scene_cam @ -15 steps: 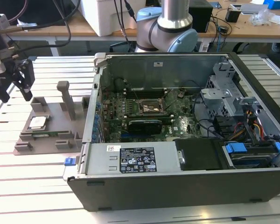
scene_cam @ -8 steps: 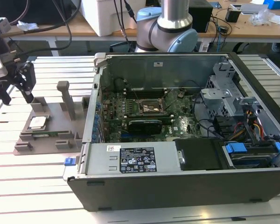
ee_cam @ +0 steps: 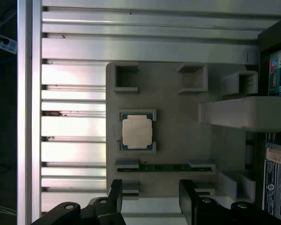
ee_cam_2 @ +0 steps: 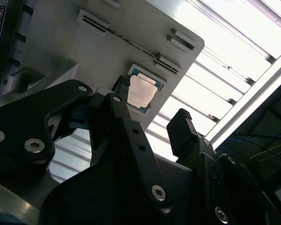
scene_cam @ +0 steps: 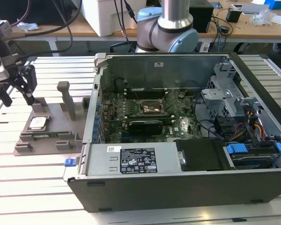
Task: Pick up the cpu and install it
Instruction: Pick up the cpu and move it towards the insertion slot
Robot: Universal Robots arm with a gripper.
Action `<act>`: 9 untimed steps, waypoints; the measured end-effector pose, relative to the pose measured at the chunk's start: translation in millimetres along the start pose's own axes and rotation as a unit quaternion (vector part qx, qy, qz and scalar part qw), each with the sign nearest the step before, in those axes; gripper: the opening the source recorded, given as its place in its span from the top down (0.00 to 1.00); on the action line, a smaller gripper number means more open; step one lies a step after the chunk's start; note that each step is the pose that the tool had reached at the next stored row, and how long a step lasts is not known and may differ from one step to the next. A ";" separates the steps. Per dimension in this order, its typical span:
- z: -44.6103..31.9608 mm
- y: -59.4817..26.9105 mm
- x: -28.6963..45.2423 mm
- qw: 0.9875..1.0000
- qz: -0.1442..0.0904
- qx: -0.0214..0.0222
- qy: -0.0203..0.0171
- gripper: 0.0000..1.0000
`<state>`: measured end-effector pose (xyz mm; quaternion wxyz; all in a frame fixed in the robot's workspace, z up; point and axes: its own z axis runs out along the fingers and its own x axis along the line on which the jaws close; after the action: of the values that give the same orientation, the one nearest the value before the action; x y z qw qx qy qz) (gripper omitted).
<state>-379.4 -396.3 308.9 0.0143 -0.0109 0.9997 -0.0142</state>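
Note:
The cpu is a small square chip with a silvery top, lying flat in a recess of the grey holder at the exterior view's left. It also shows in both wrist views. My gripper hangs above the holder, a little off from the cpu, open, with nothing between its black fingers. In the second wrist view the gripper frames the chip from above. The open socket sits on the motherboard inside the computer case.
A narrow green memory stick lies in the holder beside the cpu. A grey upright post rises from the holder. The case stands open-topped on a slatted metal table, with cables and drive bays at its right.

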 end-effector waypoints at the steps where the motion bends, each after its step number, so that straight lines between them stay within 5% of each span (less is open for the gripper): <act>1: 0.8 0.0 0.0 1.000 0.000 0.000 0.000 0.40; 9: 7.9 0.2 -0.1 1.000 0.000 0.000 0.000 0.40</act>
<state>-379.0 -396.3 301.0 0.0144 -0.0109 0.9997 -0.0141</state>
